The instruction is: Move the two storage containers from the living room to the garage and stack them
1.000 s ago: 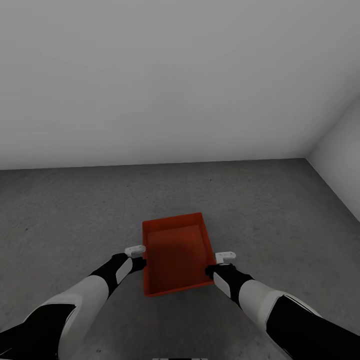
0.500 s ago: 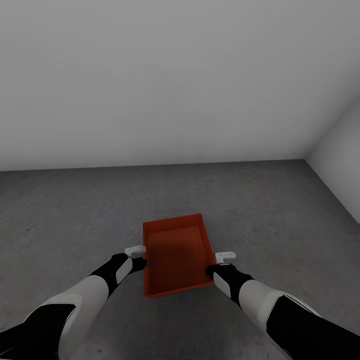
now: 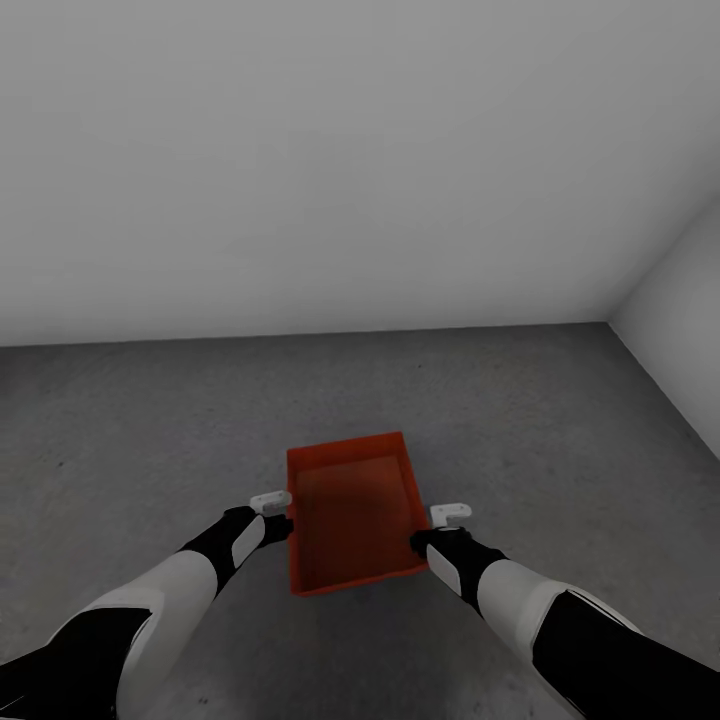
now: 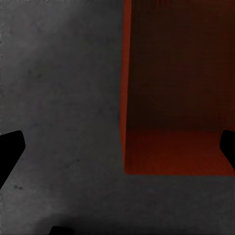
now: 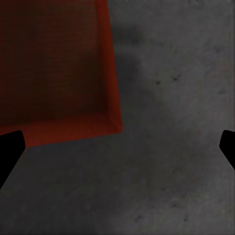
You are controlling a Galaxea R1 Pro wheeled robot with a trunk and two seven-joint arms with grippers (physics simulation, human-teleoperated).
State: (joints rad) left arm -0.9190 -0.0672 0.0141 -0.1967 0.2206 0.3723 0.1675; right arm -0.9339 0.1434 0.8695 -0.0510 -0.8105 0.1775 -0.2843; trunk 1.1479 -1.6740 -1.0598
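Both jaws wide, flanking the orange-red storage container [image 3: 352, 512] on the garage floor [image 3: 150, 430], base for stacking I guess.

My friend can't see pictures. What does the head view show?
An orange-red bin sits on the grey floor between the robot's two arms, the left gripper by one side wall and the right gripper by the other. A plain white wall stands behind.

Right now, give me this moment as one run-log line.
place: garage corner, dark grey concrete floor | item: orange-red open-top rectangular bin between arms | left pincer: open, astride bin wall | right pincer: open | second bin: unseen
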